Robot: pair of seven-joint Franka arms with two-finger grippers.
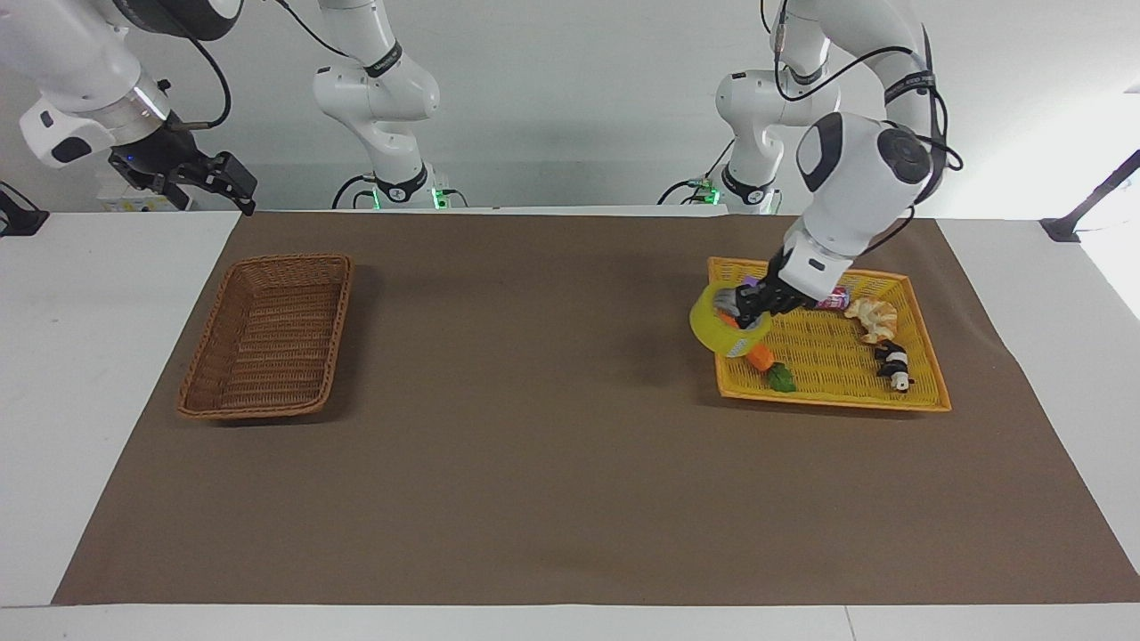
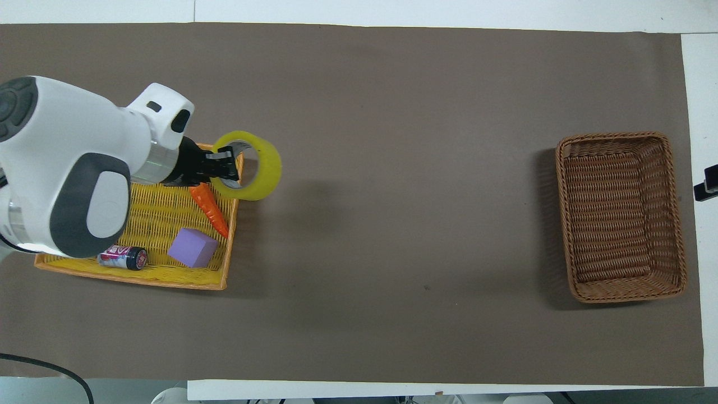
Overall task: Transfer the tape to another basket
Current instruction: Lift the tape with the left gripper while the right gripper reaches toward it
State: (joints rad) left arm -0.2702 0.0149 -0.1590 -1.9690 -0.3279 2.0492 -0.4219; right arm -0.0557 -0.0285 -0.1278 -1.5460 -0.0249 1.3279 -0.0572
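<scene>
Left gripper (image 1: 746, 309) clamped on rim of tape (image 1: 728, 328), carried up over edge of yellow basket (image 1: 917, 402); thin one-wall pinch, roll may swing or slip before the well-apart brown basket (image 1: 267, 334); right gripper (image 1: 233, 182) waits, fingers apart, beside it

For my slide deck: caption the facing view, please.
Left gripper carries the tape over the yellow basket's edge; brown basket awaits.

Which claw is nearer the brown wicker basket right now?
Right. The right claw waits just off the brown basket; the left claw, holding the tape, is over the yellow basket's edge.
</scene>
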